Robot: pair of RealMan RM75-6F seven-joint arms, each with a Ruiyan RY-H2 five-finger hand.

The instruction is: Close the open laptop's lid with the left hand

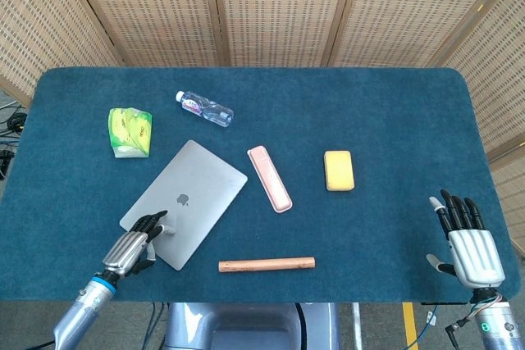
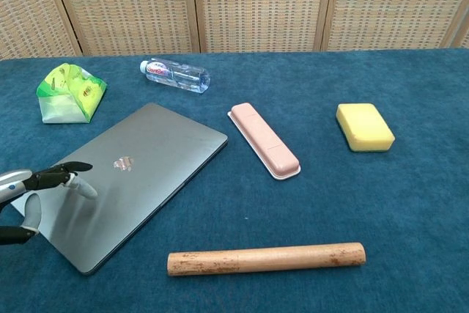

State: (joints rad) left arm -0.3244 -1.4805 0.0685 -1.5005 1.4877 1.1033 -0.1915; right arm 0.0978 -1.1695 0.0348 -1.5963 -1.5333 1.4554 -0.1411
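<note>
The grey laptop lies flat on the blue table with its lid fully down, logo facing up. My left hand is at the laptop's near left corner, fingers spread and holding nothing, fingertips over the lid's edge. Whether they touch the lid I cannot tell. My right hand rests open at the table's near right edge, far from the laptop; the chest view does not show it.
A wooden rod lies in front of the laptop. A pink case, a yellow sponge, a water bottle and a green packet lie around it.
</note>
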